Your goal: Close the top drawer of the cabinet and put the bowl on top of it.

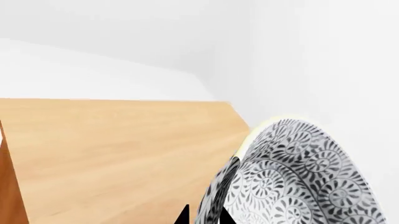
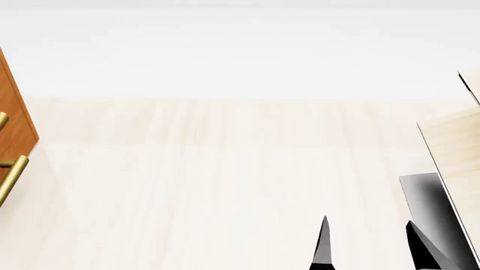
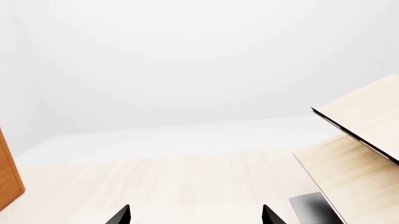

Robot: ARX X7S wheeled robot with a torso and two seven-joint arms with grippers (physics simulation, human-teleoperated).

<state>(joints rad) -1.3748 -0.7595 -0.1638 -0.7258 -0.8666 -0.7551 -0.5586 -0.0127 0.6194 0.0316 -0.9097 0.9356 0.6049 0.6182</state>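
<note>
2 grippers to weigh against the cabinet point(image 2: 17, 126). Clamped on the rim of the bowl point(image 1: 299, 177) with the left gripper point(image 1: 203, 217), by the look of it: 1 black tip outside the rim, 1 inside, bowl tipped steeply on edge and resting on nothing visible. Looking from that wrist across a flat orange-brown wood top point(image 1: 124, 149), probably the cabinet's own. Bowl just beside the near corner of that top, not yet over it; height above it hard to tell. Bare wood across the visible part, white wall behind.

For placing, then: carry the bowl inward over the cabinet top, level it, lower it, release. Mind the corner and the edge on the way in, and correct the tilt first to avoid a roll.

Right gripper point(image 2: 371, 253) spread wide and holding nothing, well apart from the cabinet, low over pale floor point(image 2: 225, 185). Only a sliver of the cabinet's front corner and 2 brass handles point(image 2: 10, 175) in the head view. Cannot tell which handle belongs to the top drawer, nor whether shut. Left arm judged far nearer the cabinet for either step.

Pale wood structure point(image 2: 453, 146) with a dark base close by the right gripper, well apart from the cabinet, with plenty of bare floor between.
</note>
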